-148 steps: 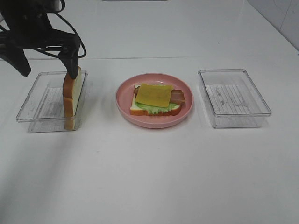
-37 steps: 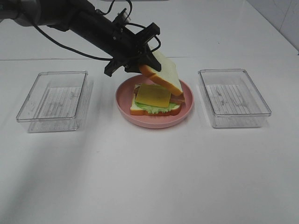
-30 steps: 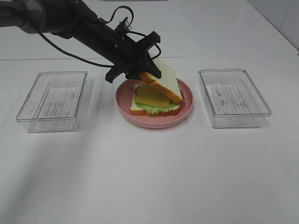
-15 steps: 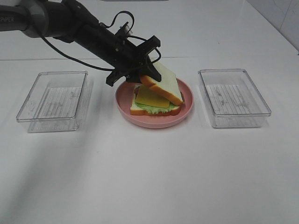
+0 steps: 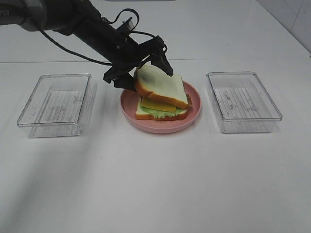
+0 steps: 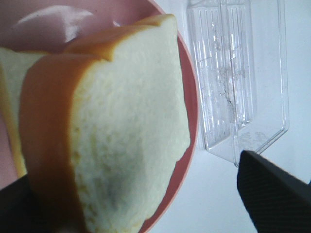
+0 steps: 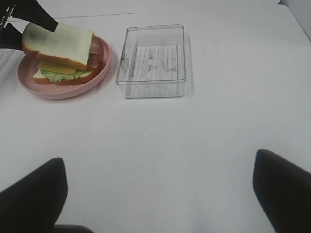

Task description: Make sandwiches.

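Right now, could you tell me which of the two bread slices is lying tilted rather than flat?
The top slice: it slopes across the cheese, its raised end between the left gripper's open jaws. The bottom slice lies flat on the plate under the lettuce.

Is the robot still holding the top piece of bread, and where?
No. The left gripper has its fingers spread on either side of the top bread slice, at its back crust edge, and the slice lies on the sandwich. The right gripper holds nothing.
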Robot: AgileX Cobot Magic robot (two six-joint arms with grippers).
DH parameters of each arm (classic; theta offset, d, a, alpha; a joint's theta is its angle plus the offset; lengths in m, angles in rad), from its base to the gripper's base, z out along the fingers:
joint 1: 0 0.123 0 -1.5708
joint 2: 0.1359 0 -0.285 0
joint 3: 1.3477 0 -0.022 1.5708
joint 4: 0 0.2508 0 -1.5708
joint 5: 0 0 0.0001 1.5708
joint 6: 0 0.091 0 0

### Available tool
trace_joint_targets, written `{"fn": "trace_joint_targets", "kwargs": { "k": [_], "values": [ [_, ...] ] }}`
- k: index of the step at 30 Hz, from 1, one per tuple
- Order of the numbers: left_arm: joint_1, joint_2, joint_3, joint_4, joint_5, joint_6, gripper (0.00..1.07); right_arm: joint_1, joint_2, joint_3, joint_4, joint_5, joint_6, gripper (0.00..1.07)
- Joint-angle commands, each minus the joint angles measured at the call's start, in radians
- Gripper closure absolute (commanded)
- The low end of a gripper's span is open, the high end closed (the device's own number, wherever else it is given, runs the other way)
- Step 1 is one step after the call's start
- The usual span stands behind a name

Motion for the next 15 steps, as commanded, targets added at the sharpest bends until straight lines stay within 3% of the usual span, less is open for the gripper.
{"fn": "trace_joint_targets", "kwargs": {
  "k": [1,2,3,4,7,15],
  "values": [
    [-0.007,-0.013,-0.043,0.102,0.063,-0.079,0.21,-0.001,-0.024,0.002,0.006,-0.005,-0.013,0.09],
    [-0.007,-0.013,-0.084,0.176,0.113,-0.115,0.21,-0.001,-0.024,0.002,0.006,-0.005,-0.013,0.09],
    [-0.007,-0.013,-0.084,0.176,0.113,-0.115,0.21,-0.001,-0.024,0.002,0.006,-0.005,-0.013,0.09],
    [-0.007,-0.013,-0.132,0.247,0.155,-0.15,0.21,-0.001,-0.024,0.002,0.006,-0.005,-0.013,0.09],
    [-0.007,-0.013,-0.197,0.323,0.225,-0.192,0.21,-0.001,-0.024,0.002,0.006,-0.005,-0.013,0.09],
    [-0.007,-0.013,-0.321,0.441,0.363,-0.206,0.21,-0.001,-0.024,0.002,0.006,-0.005,-0.013,0.09]
  ]
}}
